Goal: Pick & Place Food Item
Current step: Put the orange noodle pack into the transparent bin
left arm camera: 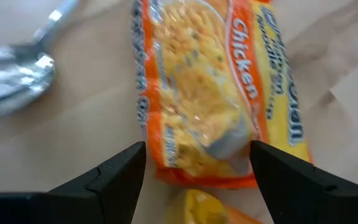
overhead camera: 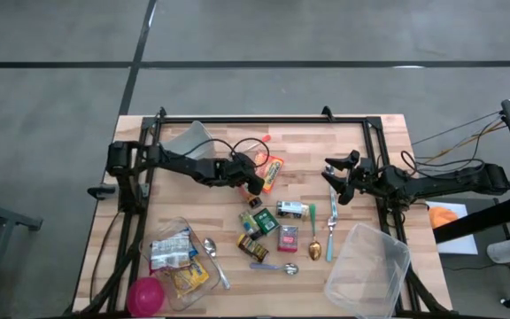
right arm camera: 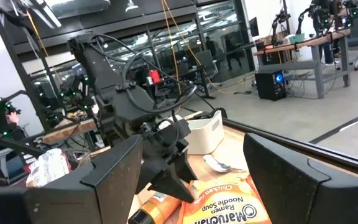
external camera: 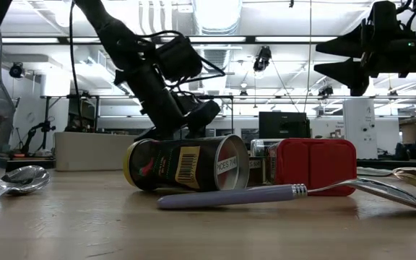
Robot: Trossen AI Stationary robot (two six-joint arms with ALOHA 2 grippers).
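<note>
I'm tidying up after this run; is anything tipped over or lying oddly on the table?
Yes: the small dark can near the table's middle lies on its side, its round end facing the low camera, just behind the purple-handled spoon. Nothing looks spilled.

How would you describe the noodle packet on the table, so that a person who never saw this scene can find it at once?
Start from the wooden table in the high view and follow the left arm to its open claw near the middle. The ramen packet lies flat just beside that claw. It is the only orange and yellow soft packet there; the neighbours toward the near edge are small cans, jars and spoons.
</note>
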